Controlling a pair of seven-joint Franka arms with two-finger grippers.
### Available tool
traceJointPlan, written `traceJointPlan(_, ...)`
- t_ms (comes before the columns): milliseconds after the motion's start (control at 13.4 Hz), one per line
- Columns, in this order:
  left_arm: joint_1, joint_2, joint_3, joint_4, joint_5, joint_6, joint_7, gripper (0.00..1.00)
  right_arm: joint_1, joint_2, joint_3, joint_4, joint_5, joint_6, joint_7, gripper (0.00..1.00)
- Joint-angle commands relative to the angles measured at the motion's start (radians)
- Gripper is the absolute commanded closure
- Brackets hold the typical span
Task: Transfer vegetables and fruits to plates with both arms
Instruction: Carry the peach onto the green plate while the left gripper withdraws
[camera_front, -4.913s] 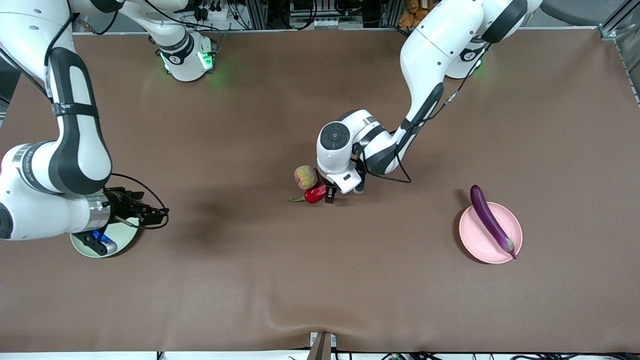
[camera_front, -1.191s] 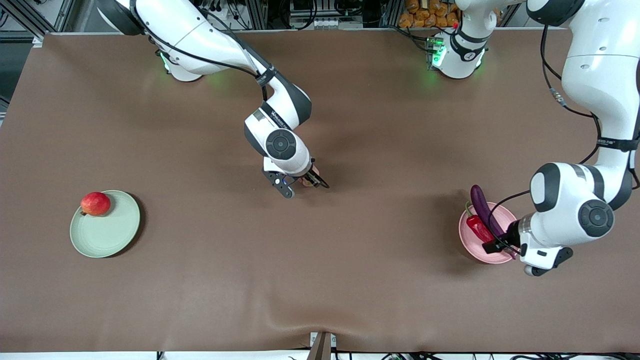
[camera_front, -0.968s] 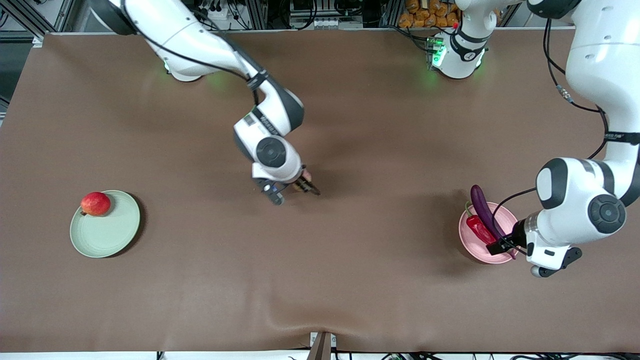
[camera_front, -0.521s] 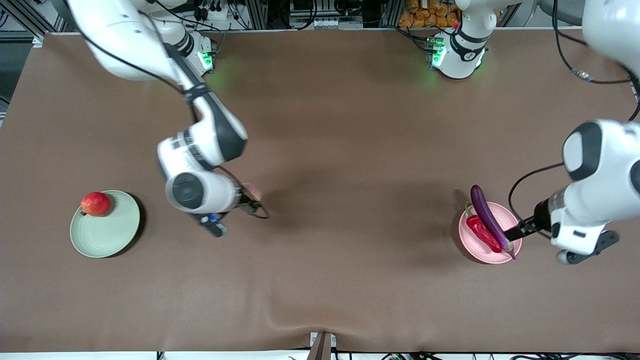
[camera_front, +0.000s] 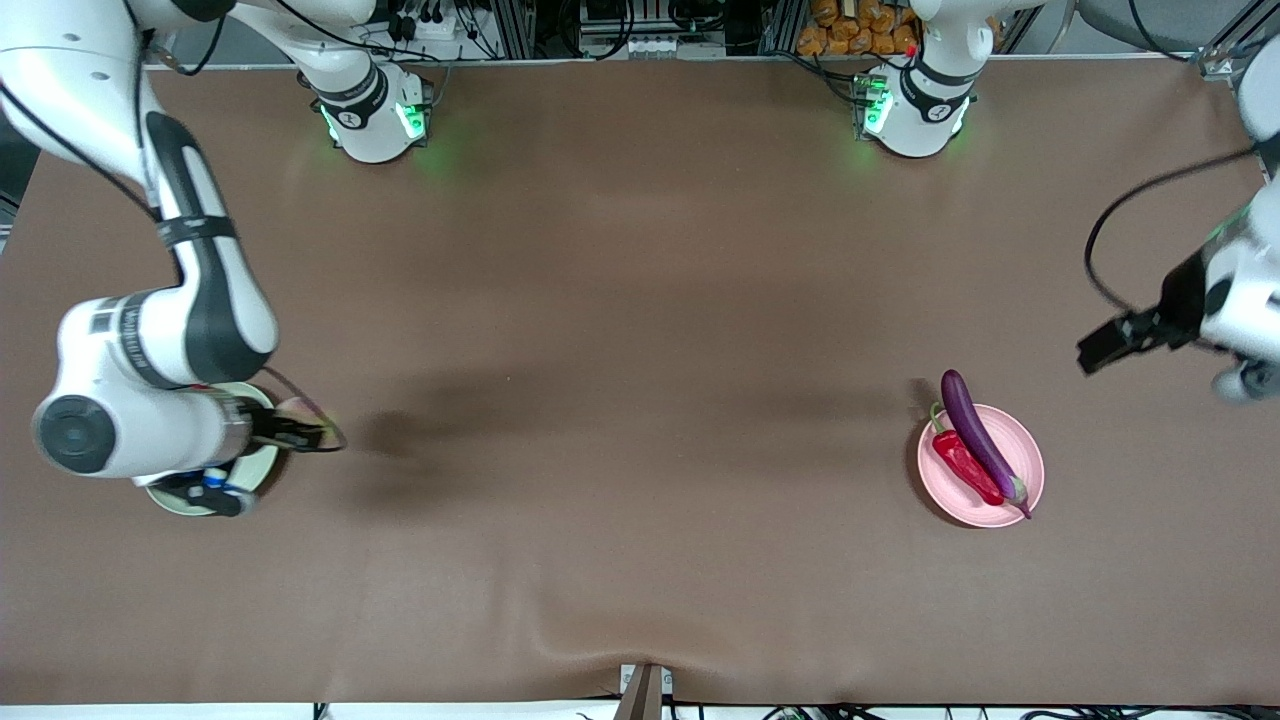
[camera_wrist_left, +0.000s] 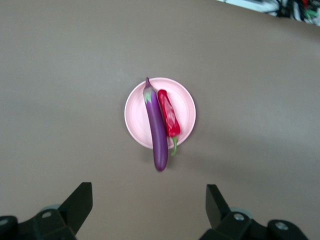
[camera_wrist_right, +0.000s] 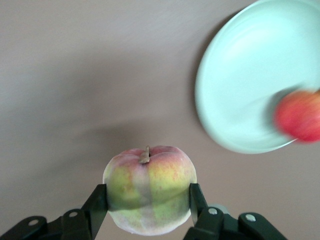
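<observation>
My right gripper (camera_wrist_right: 149, 207) is shut on the yellow-green, pink-tinged peach (camera_wrist_right: 149, 192) and holds it over the table just beside the pale green plate (camera_wrist_right: 240, 100). The red apple (camera_wrist_right: 299, 116) lies on that plate. In the front view the right gripper (camera_front: 300, 432) is at the green plate's (camera_front: 262, 468) edge, and the arm hides the apple. My left gripper (camera_front: 1100, 352) is open and empty, up in the air toward the left arm's end. The purple eggplant (camera_front: 978, 440) and red chili (camera_front: 965, 467) lie side by side on the pink plate (camera_front: 1022, 462).
The brown table mat (camera_front: 640, 400) carries nothing else. A cable loops from the left wrist (camera_front: 1130, 210). The left wrist view looks down on the pink plate (camera_wrist_left: 182, 97) with the eggplant (camera_wrist_left: 156, 127) and chili (camera_wrist_left: 170, 117), the open left gripper (camera_wrist_left: 148, 210) away from them.
My right arm has carried the peach from the table's middle to beside the green plate. My left gripper has let go of the chili on the pink plate and risen away.
</observation>
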Motion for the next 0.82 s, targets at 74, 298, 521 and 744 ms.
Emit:
traceJointPlan(74, -0.012, -0.119, 0.05, -0.073, -0.068, -0.052, 0.126, 0.0, -0.084, 0.009, 0.008, -0.011, -0.084, 0.061, -0.227, 1.0)
traceJointPlan(298, -0.19, -0.162, 0.267, -0.084, -0.13, -0.133, 0.221, 0.0, -0.133, 0.05, -0.02, -0.017, -0.086, 0.205, -0.364, 1.0)
traceJointPlan(521, -0.189, -0.186, 0.267, -0.102, -0.137, -0.136, 0.235, 0.0, -0.152, 0.106, -0.046, -0.023, -0.1, 0.309, -0.384, 1.0)
traceJointPlan(744, -0.189, -0.199, 0.256, -0.104, -0.135, -0.158, 0.234, 0.0, -0.152, 0.132, -0.046, -0.023, -0.087, 0.32, -0.372, 0.55)
